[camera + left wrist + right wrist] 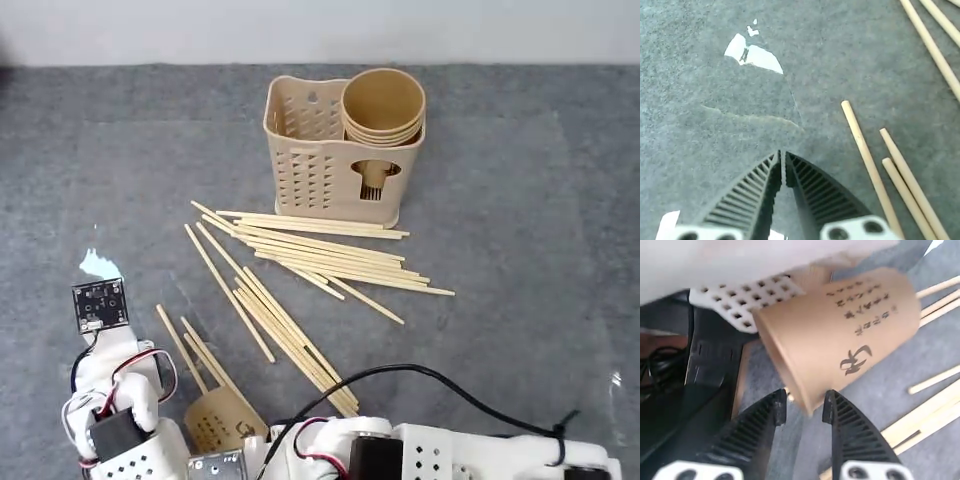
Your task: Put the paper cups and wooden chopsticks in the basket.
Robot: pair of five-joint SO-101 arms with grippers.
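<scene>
**One cup on its side by the arms, sticks loose on desk**

We see the basket (320,175) upright at the far side of the desk (520,250), w/ a stack of paper cups (383,100) in one compartment. The chopsticks (320,255) lie scattered in front of it. One more cup (840,340) lies on its side near the arms. The right claw (802,407) is released, tips either side of that cup's rim. The left claw (783,167) is clenched on nothing, low over the desk, w/ a few chopsticks beside it.

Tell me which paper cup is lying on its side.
The lone cup beside the loose chopsticks; the other cups stand stacked upright in the basket.
</scene>
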